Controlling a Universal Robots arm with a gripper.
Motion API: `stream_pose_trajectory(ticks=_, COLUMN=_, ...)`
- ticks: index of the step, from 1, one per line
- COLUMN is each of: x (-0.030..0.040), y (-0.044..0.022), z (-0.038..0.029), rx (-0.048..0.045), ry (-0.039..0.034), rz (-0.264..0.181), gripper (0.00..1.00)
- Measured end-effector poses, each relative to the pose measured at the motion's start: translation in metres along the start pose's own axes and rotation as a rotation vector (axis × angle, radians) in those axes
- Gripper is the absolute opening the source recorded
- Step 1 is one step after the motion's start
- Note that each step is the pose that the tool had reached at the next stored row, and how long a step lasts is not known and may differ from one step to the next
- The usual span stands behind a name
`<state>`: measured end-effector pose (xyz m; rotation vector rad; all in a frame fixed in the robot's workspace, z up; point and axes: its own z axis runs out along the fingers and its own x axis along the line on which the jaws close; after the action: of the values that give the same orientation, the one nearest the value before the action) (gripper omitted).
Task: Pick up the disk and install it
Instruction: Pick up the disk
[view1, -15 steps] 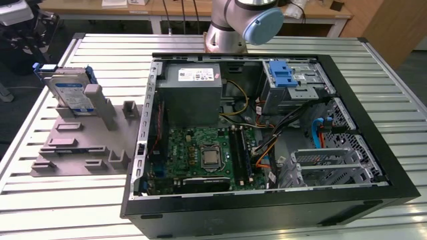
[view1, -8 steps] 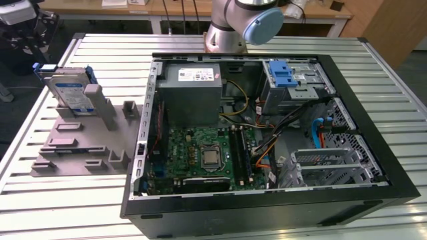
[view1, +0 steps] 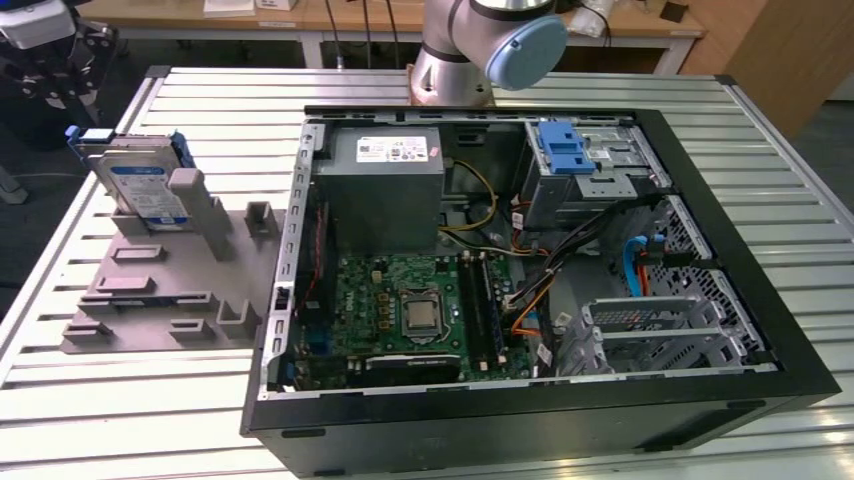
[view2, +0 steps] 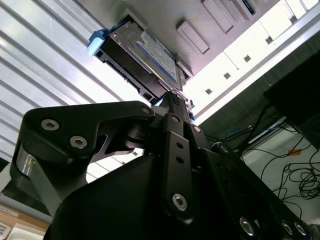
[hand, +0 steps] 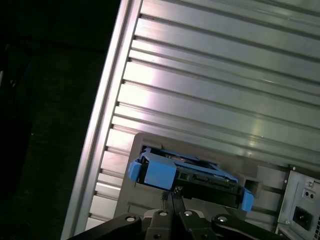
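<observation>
1. At the exterior view's left, on the slatted metal table (view1: 200, 110), the disk (view1: 140, 185) is seen standing on edge in a grey moulded holder (view1: 147, 290).
2. Its blue-and-white label is turned toward the camera. The blue carrier frame is visible along its upper edge, and the disk is propped upright between the holder's grey posts.
3. The disk is placed outside the open computer case (view1: 747, 400). The holder lies just beside the case's wall on the exterior view's left.
4. In the first wrist view the gripper (hand: 172, 194) is seen above the disk's blue-framed top edge. Its fingers are drawn together with nothing clamped between them.
5. No contact between the fingertips and the disk can be made out.
6. In the second wrist view the black finger linkages are shown in the foreground. The tip is lined up with the disk's lower end, and the label is visible beyond it.
7. Inside the case, a green motherboard (view1: 400, 310) is seen, with a grey metal box (view1: 380, 190) bearing a white sticker beyond it. A blue ribbed latch (view1: 567, 155) is seen on the metal drive cage.
8. The arm (view1: 481, 50) is mounted at the table's far edge, behind the case.
</observation>
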<state>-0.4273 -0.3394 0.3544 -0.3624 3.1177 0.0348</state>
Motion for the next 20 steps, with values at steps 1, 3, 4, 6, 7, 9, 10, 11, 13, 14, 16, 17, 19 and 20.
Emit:
stream_pose_trajectory(ticks=1, x=0.0000, y=0.0000, z=0.0000, rx=0.0000, ry=0.0001, rz=-0.003, gripper=0.11)
stream_pose_trajectory(ticks=3, x=0.0000, y=0.0000, z=0.0000, rx=-0.0001, ry=0.0001, rz=-0.007, gripper=0.11)
stream_pose_trajectory(ticks=4, x=0.0000, y=0.0000, z=0.0000, rx=-0.0001, ry=0.0002, rz=-0.009, gripper=0.11)
stream_pose_trajectory(ticks=6, x=0.0000, y=0.0000, z=0.0000, rx=-0.0001, ry=0.0003, rz=-0.012, gripper=0.11)
stream_pose_trajectory(ticks=7, x=0.0000, y=0.0000, z=0.0000, rx=-0.0001, ry=0.0003, rz=-0.014, gripper=0.11)
stream_pose_trajectory(ticks=9, x=0.0000, y=0.0000, z=0.0000, rx=-0.0001, ry=0.0004, rz=-0.018, gripper=0.11)
stream_pose_trajectory(ticks=10, x=0.0000, y=0.0000, z=0.0000, rx=-0.0001, ry=0.0004, rz=-0.019, gripper=0.11)
stream_pose_trajectory(ticks=11, x=0.0000, y=0.0000, z=0.0000, rx=-0.0001, ry=0.0004, rz=-0.021, gripper=0.11)
stream_pose_trajectory(ticks=13, x=0.0000, y=0.0000, z=0.0000, rx=-0.0001, ry=0.0006, rz=-0.025, gripper=0.11)
stream_pose_trajectory(ticks=14, x=0.0000, y=0.0000, z=0.0000, rx=-0.0001, ry=0.0006, rz=-0.027, gripper=0.11)
stream_pose_trajectory(ticks=16, x=0.0000, y=0.0000, z=0.0000, rx=-0.0001, ry=0.0007, rz=-0.031, gripper=0.11)
stream_pose_trajectory(ticks=17, x=0.0000, y=0.0000, z=0.0000, rx=-0.0002, ry=0.0007, rz=-0.032, gripper=0.11)
stream_pose_trajectory(ticks=19, x=0.0000, y=0.0000, z=0.0000, rx=-0.0002, ry=0.0008, rz=-0.036, gripper=0.11)
stream_pose_trajectory(ticks=20, x=0.0000, y=0.0000, z=0.0000, rx=-0.0002, ry=0.0008, rz=-0.038, gripper=0.11)
